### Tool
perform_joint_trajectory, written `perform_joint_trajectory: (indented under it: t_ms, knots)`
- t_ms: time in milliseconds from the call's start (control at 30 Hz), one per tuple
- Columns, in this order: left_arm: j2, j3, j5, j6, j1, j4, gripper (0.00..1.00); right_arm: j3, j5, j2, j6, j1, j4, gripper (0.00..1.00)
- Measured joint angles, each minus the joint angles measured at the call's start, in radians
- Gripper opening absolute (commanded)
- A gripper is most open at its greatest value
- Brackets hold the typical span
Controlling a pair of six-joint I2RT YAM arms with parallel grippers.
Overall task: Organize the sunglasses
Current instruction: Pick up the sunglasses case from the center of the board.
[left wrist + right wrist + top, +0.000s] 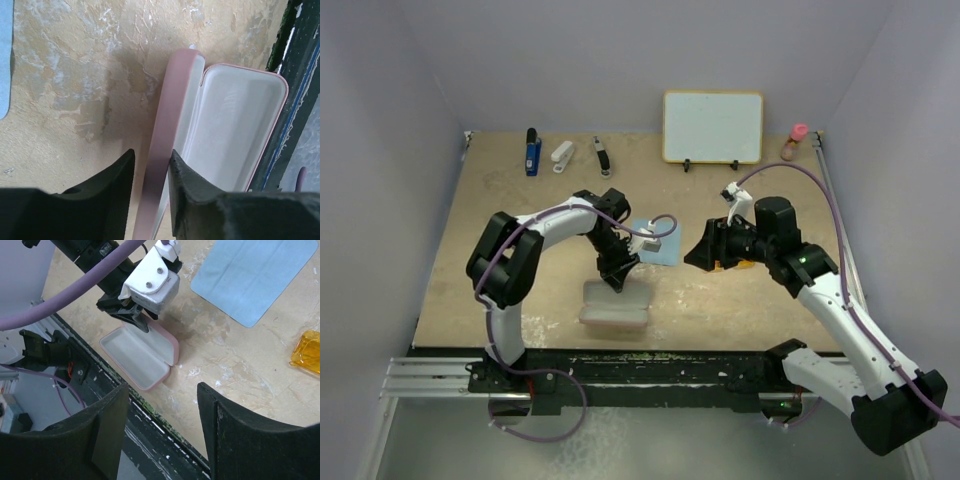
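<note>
Though cropped at the frame edge, the sunglasses (pixel 307 351) show orange.

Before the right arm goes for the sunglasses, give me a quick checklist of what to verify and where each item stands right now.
1. Pink case open, white interior bare: ok.
2. Left gripper closed around the case's lid edge: not yet, still closing.
3. Right gripper open, nothing between the fingers: ok.
4. Sunglasses located on the table: ok, though cut off at the right wrist view's edge.
5. Sunglasses folded: cannot tell.
6. Blue cloth apart from the case: ok.
</note>
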Motion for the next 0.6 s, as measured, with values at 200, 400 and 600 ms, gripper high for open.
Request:
perform_joint_trajectory:
  t_ms: [200,400,600]
  knots:
    - [-0.009,0.0,-0.011,-0.024,0.0,-0.019,0.18,0.0,0.0,0.0,-0.003,0.0,0.0,0.61]
    - [-0.131,0.0,-0.096,-0.059,0.0,-0.038,0.11,-0.001,0.0,-0.001,-0.003,0.0,0.0,0.61]
    - [-0.343,0.044,-0.243,-0.075,-0.001,-0.07,0.07,-0.014,0.0,-0.008,-0.002,0.0,0.005,0.61]
